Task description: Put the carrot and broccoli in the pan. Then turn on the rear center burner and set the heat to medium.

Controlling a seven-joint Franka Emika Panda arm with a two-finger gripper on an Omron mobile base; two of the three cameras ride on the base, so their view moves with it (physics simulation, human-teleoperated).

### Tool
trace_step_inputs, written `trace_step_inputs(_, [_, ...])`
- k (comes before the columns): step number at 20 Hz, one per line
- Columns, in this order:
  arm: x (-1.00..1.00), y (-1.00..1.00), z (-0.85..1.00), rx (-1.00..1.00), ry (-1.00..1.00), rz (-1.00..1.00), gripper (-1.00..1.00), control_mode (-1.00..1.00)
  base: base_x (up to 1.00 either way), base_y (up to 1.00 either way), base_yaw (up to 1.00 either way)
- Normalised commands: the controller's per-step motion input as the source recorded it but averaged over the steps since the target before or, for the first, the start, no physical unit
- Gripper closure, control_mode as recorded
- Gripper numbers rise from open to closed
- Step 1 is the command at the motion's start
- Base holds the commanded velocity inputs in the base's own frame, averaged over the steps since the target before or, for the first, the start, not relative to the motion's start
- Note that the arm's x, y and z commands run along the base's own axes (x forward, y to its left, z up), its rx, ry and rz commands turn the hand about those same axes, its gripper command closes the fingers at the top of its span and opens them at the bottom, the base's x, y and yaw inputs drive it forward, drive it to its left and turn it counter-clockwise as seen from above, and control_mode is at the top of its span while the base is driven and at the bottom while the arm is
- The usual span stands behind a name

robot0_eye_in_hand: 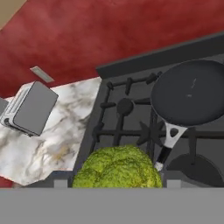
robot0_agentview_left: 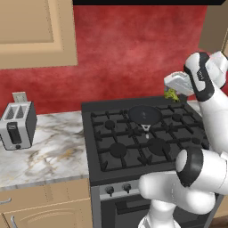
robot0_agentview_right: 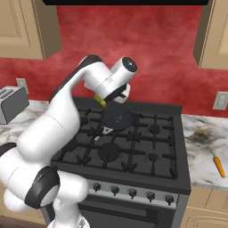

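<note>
The gripper (robot0_agentview_left: 173,95) is clamped on the broccoli (robot0_eye_in_hand: 117,167), up in the air near the pan (robot0_eye_in_hand: 190,95) on the stove (robot0_agentview_right: 176,171). The carrot (robot0_agentview_right: 218,164) lies on the counter (robot0_agentview_right: 202,133).

broccoli (robot0_eye_in_hand: 117,167): aloft | carrot (robot0_agentview_right: 218,165): lying on counter | pan (robot0_agentview_left: 145,115): empty, on rear center burner

A silver toaster (robot0_agentview_left: 17,125) with two slots stands on the marble counter (robot0_agentview_left: 53,151) to the left of the black stove (robot0_agentview_left: 95,147). A pale wall outlet (robot0_agentview_left: 19,96) sits on the red wall (robot0_agentview_left: 133,53) just behind it. Small dark knobs (robot0_agentview_right: 132,192) line the stove front. Beige cabinets (robot0_agentview_left: 35,31) hang above, and another outlet (robot0_agentview_right: 220,100) is at the right.
</note>
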Motion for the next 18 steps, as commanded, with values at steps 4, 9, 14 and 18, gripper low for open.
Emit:
trace_step_inputs(4, [0.01,0.02,0.0,-0.27,0.17,-0.19,1.0,-1.0,0.0,0.0,0.0])
trace_step_inputs(9, [0.27,0.13,-0.22,-0.21,0.15,-0.14,1.0,-1.0,0.0,0.0,0.0])
trace_step_inputs(14, [0.32,0.02,-0.29,-0.1,0.08,-0.1,1.0,-1.0,0.0,0.0,0.0])
trace_step_inputs(18, [0.41,0.0,-0.46,-0.03,0.02,-0.07,1.0,-1.0,0.0,0.0,0.0])
